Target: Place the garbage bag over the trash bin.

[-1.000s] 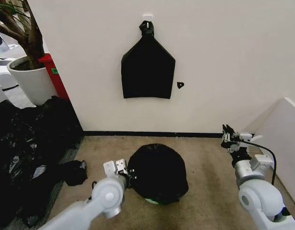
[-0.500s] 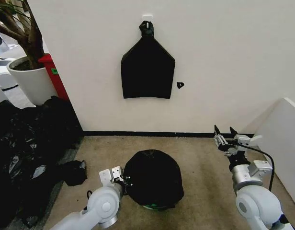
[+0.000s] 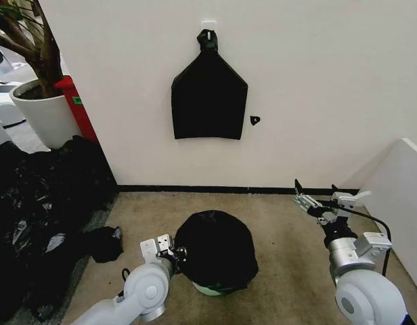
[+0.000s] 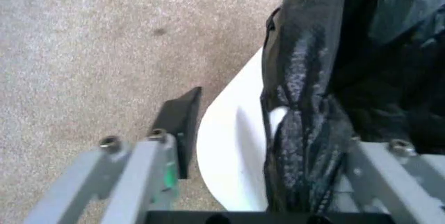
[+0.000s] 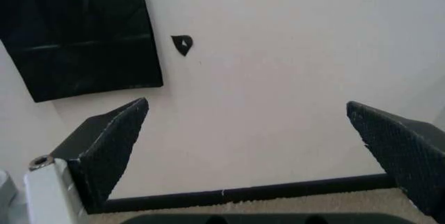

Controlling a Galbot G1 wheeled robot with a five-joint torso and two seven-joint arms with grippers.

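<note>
1. The trash bin [image 3: 210, 290] is standing on the carpet in front of the wall, below the flat black bag [image 3: 208, 98] that is hanging from a hook.
2. The garbage bag [image 3: 215, 249] is covering the bin's top and most of its side; only a pale strip of the bin's base is showing beneath the film's lower edge.
3. The left gripper [image 3: 173, 255] is working at the bin's left side. In the left wrist view its jaws are spread apart, 1 black finger [image 4: 182, 122] standing clear of the bin's wall [image 4: 233, 151] and the bag film [image 4: 306, 130] lying against the opposite finger, so nothing appears clamped.
4. The right gripper [image 3: 315, 203] is hovering well to the right of the bin, jaws wide and holding nothing.
5. Judgement: the cover looks nearly complete. To finish well, draw the film evenly down the bin's wall without snagging or tipping the light bin.
</note>
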